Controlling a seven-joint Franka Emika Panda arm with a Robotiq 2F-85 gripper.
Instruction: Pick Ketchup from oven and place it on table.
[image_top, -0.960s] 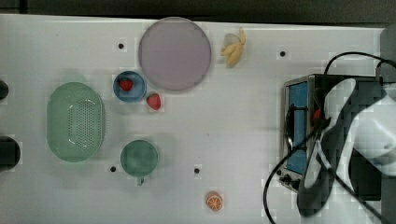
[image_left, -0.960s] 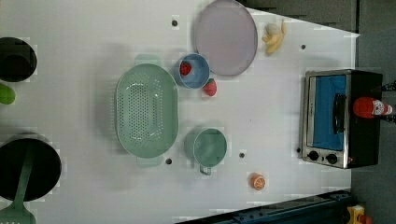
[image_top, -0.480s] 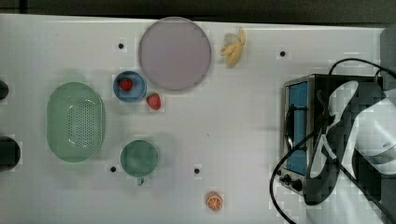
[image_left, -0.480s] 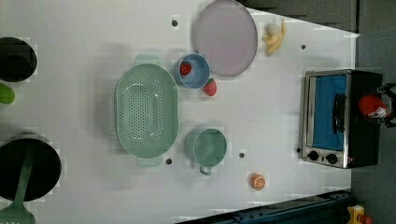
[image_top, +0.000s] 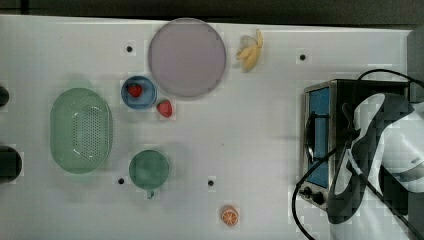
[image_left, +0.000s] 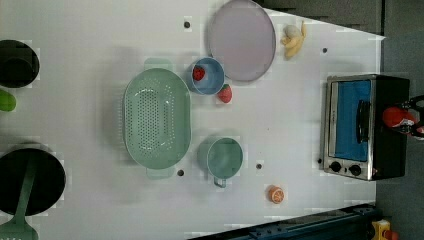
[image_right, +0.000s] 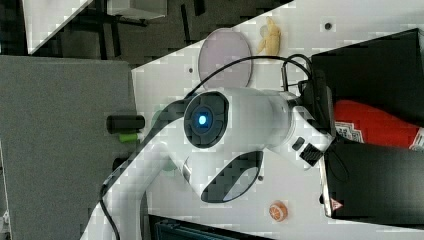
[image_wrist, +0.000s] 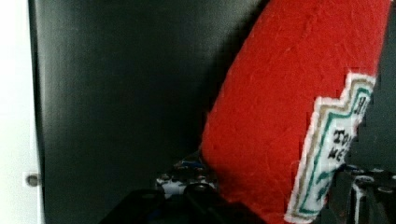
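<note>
I am at the pick, the first half of the job. The ketchup is not inside the oven. It lies on its side on the oven's black roof, and the blue glass door below looks shut. My arm reaches over that roof in the right view, and my wrist sits right at the bottle's fat end. In the wrist view the red body and its shield label crowd close against my claw, so the claw is down at the bottle. It has closed on the bottle. I would call it a hold now.

Next, as I judge it, I need to keep a firm squeeze across the belly of the bottle. A bottle on its side may roll on that smooth roof if I nudge it off-centre. Then I lift straight up, clear of the oven's edge, and carry it across to the worktop. There is bare white surface between the oven and the green cup, well apart from the orange slice.
</note>
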